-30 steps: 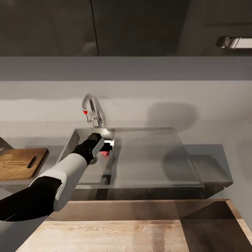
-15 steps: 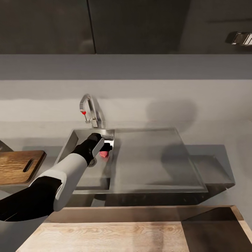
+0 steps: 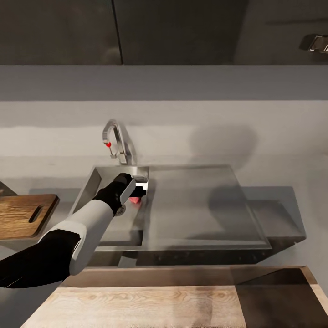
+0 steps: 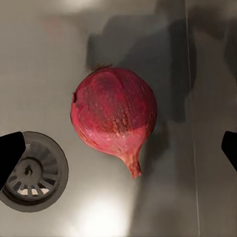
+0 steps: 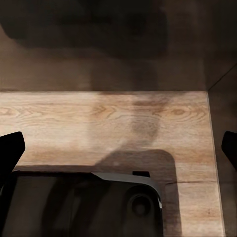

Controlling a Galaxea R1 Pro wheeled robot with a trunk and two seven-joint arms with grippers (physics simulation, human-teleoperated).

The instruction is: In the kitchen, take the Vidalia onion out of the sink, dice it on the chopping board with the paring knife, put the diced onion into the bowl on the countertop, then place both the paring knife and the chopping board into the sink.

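The Vidalia onion (image 4: 113, 116), red-skinned with a short stem tip, lies on the floor of the sink (image 3: 191, 200) beside the round drain (image 4: 32, 170). In the head view the onion (image 3: 135, 199) peeks out under my left gripper (image 3: 139, 193), which hangs inside the basin right above it. My left gripper (image 4: 120, 150) is open, its fingertips (image 4: 10, 153) wide on either side of the onion and not touching it. The chopping board (image 3: 23, 216) rests on the countertop (image 3: 273, 150) left of the sink. My right gripper (image 5: 120, 148) is open and holds nothing. The paring knife and the bowl are out of view.
The chrome faucet (image 3: 116, 146) with its red-tipped lever stands behind the basin, close to my left wrist. The flat drainboard (image 3: 205, 205) spreads to the right. A light wooden surface (image 3: 136, 305) lies below the counter's front edge, under my right gripper.
The head view has shifted slightly, so the board sits further left in the picture. My left gripper stays open over the onion in the basin.
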